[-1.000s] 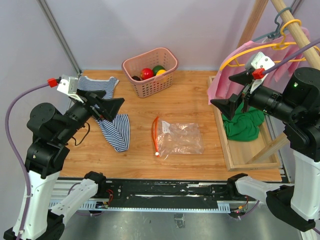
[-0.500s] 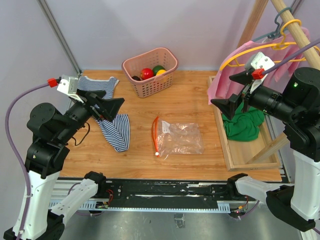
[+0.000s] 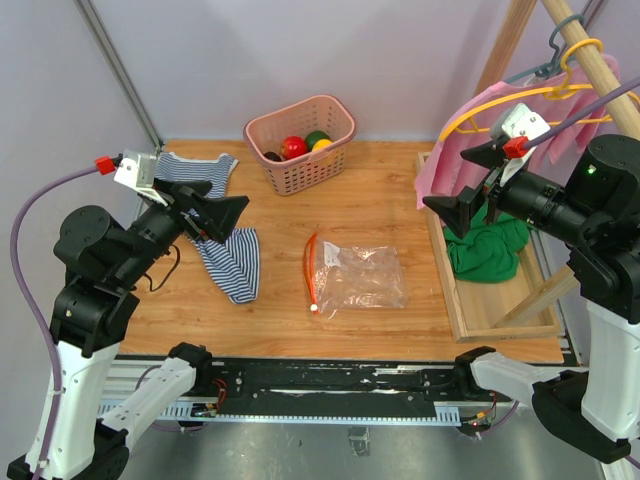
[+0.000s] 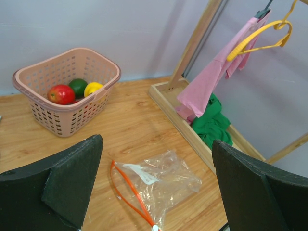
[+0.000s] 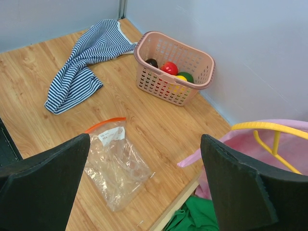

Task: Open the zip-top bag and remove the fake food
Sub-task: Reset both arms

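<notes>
The zip-top bag (image 3: 362, 278) lies flat on the wooden table, clear and crinkly, with nothing in it. Its red-orange zip strip (image 3: 310, 262) runs along the left edge, and its two sides stand apart in the left wrist view (image 4: 126, 192). The bag also shows in the right wrist view (image 5: 118, 166). The fake food sits in the pink basket (image 3: 300, 172) at the back: a red apple (image 3: 293, 147), a green piece (image 3: 317, 138), a yellow piece (image 3: 323, 146) and a dark piece (image 3: 272, 156). My left gripper (image 3: 218, 208) and right gripper (image 3: 465, 185) are open and empty, held high on either side of the bag.
A blue-and-white striped cloth (image 3: 228, 258) lies left of the bag, under my left gripper. A wooden rack base (image 3: 452, 290) at the right holds a green cloth (image 3: 490, 250). A pink garment on a blue-grey hanger (image 3: 497, 108) hangs above it.
</notes>
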